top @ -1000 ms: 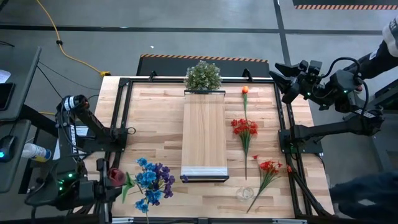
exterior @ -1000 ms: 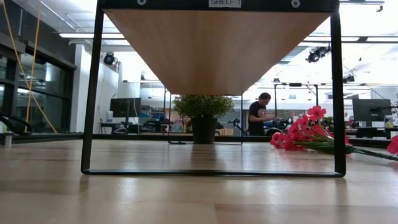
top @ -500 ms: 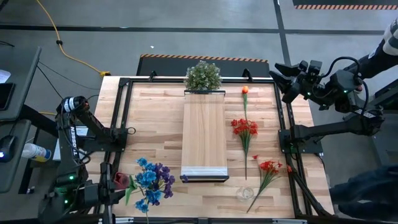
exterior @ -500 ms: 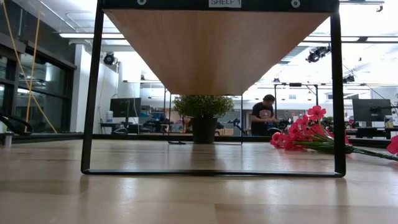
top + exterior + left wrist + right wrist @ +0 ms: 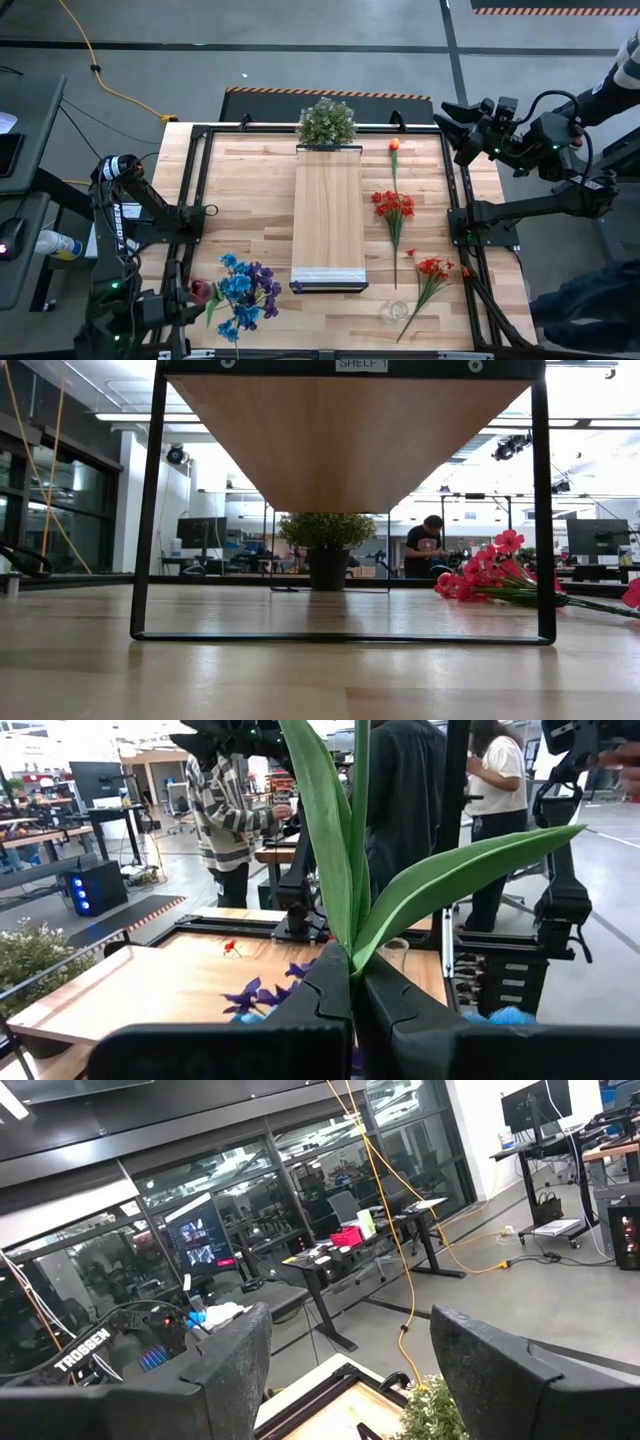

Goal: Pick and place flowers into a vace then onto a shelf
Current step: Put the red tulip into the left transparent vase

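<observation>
At the counter's near left corner: the left hand is pinched on the green stem of a dark red flower, whose bloom sits just beside the blue and purple blooms.
Left hand, wrist view: the two dark fingers are pressed together on the stem, and long green leaves rise from between them.
Right hand: waits raised off the counter's far right corner, fingers spread with a wide gap.
Blue and purple flowers: standing up in a bunch, blooms raised well above the counter, near its front edge and left of the shelf.
Shelf: long light-wood board down the counter's middle, raised on a thin black frame; the low view shows its underside and a label on its front edge, probably reading "SHELF 1".
Orange flower: lying right of the shelf's far end.
Dark red cluster: lying right of the shelf, about midway along it.
Bright red cluster: near the front right, stem slanting toward the front edge.
Vase: small clear glass at the front edge, between the shelf's near end and the bright red stem.
Bushy green plant: in a dark pot at the shelf's far end.
Room beyond: people stand past the counter.
</observation>
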